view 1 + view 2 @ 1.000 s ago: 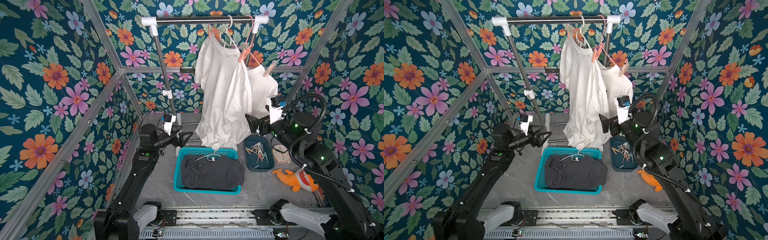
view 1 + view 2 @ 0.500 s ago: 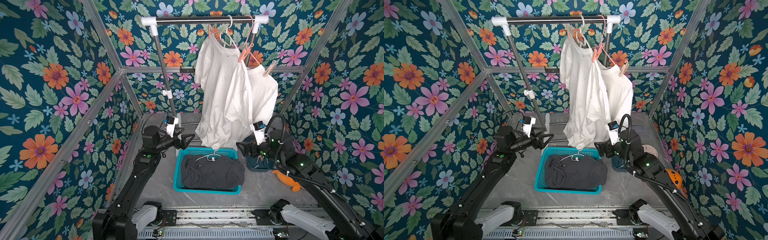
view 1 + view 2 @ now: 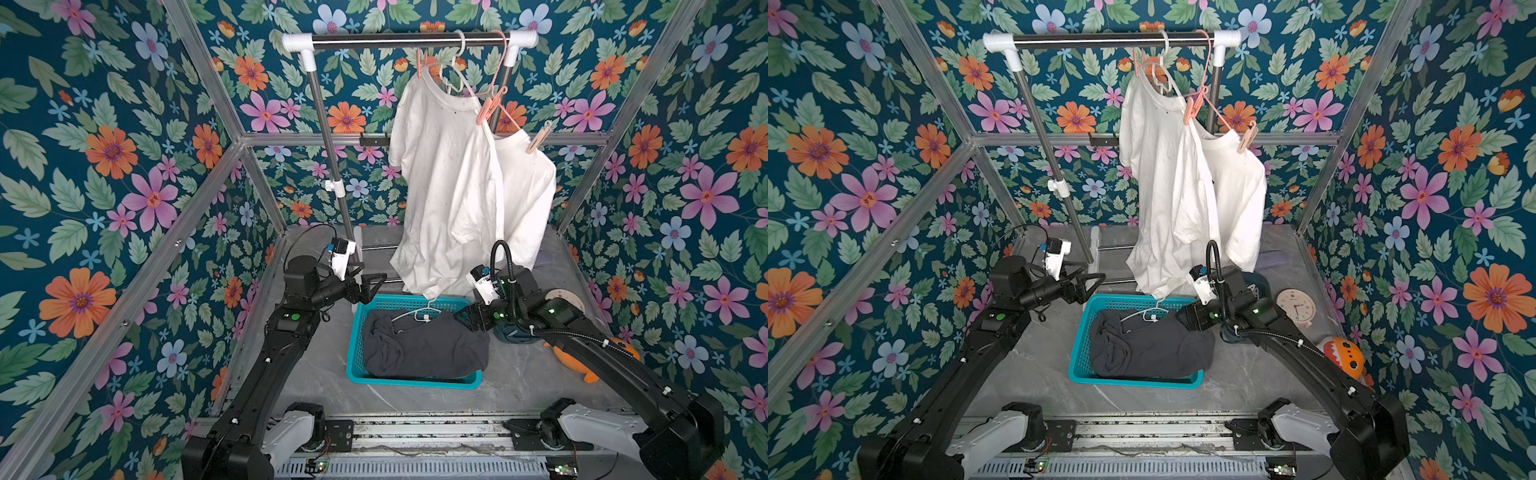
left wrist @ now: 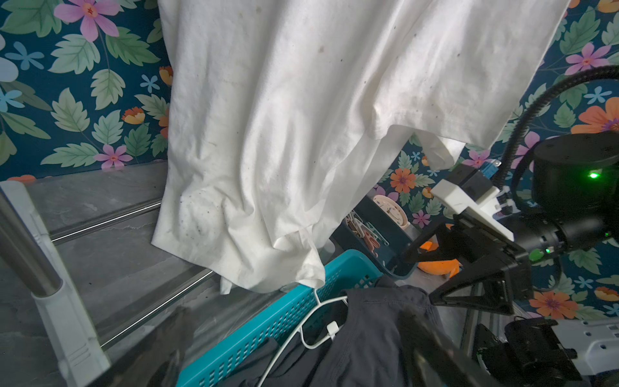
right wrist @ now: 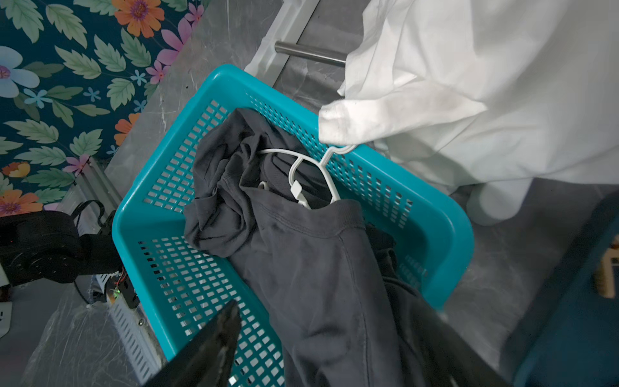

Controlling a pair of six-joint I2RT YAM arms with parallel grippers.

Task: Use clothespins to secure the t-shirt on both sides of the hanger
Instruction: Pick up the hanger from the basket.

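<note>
Rack (image 3: 407, 38): one rail, 12 o'clock from the basket.
T-shirts (image 3: 449, 178): two, white, soft, hanging limp on a white hanger (image 3: 462, 45) and a pink hanger (image 3: 506, 52).
Basket (image 3: 415, 380): one, teal, holding a dark garment (image 5: 301, 261) and a spare hanger (image 5: 326, 159).
Left gripper (image 3: 374, 281): 10 o'clock of basket, fingers spread, empty.
Right gripper (image 4: 418, 278): 2 o'clock, over the basket, fingers apart, nothing between.
Tray (image 5: 569, 318): one, dark blue, 3 o'clock, mostly under the right arm.
Clothespins (image 4: 363, 231): loose heap in tray (count unreadable). Two clipped aloft: salmon pin (image 3: 486, 110), beige pin (image 3: 538, 141). Likely light, stiff, springy, slick. Pinch the tail ends.
</note>
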